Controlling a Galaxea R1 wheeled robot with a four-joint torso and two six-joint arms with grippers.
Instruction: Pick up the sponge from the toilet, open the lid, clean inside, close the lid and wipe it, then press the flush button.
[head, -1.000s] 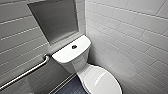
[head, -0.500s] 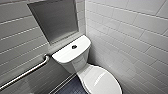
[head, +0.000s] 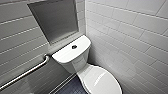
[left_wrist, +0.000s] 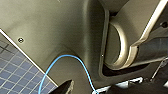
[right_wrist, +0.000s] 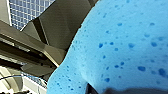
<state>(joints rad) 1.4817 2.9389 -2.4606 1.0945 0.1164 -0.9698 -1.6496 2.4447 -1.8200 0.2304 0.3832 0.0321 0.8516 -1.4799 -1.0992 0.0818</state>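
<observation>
I cannot tell whether my left hand is open or closed. In the middle, the toilet (head: 75, 53) stands with its lid (head: 100, 80) down. My right hand looks clamped on the sponge (right_wrist: 120, 45): soft, light and squashy, best pinched across its middle.

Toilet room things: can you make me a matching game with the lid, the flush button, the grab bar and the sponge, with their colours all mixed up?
Things:
1. lid
2. flush button
3. grab bar
4. sponge

Colours:
A. bright blue with darker blue spots
B. shiny silver metal
C. dark, almost black
D. glossy white

Right pairs: 1-D, 2-C, 3-B, 4-A.
</observation>
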